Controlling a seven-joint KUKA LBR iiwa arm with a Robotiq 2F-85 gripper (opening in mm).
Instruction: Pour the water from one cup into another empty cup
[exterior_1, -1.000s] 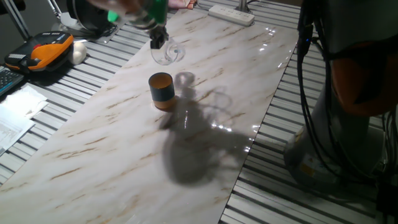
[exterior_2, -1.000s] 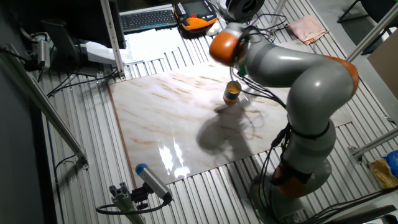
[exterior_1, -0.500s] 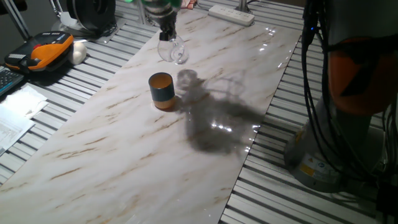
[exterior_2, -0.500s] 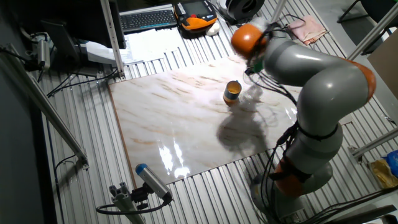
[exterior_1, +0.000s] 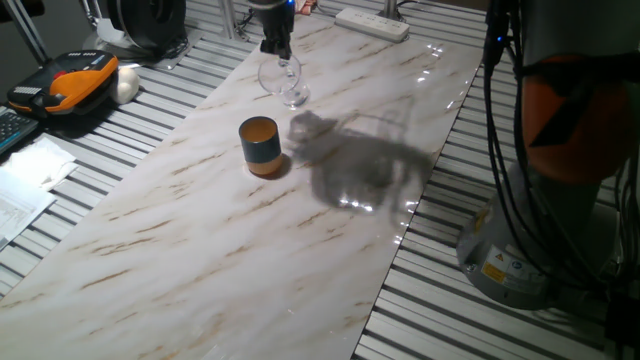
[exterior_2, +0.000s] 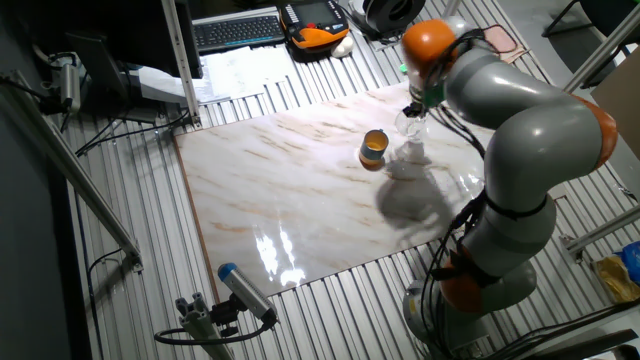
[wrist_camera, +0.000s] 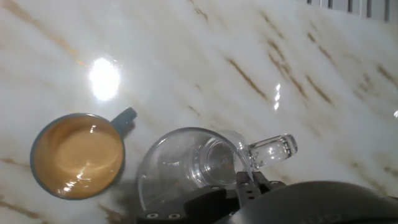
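Observation:
My gripper is shut on the rim of the clear glass cup, holding it roughly upright well above the marble table, beyond the blue-grey cup. In the hand view the glass cup is seen from above, its handle pointing right, and my gripper grips the rim by the handle. The blue-grey cup stands to the left, its orange interior glinting wetly. I cannot make out water in the glass. In the other fixed view the gripper holds the glass right of the blue-grey cup.
A white power strip lies at the table's far end. An orange-and-black device and papers lie off the left side. A keyboard is farther back. The robot base stands past the right edge.
The arm has swung away from above the blue-grey cup toward the far end, carrying the glass cup from a tilt back to nearly upright and lower.

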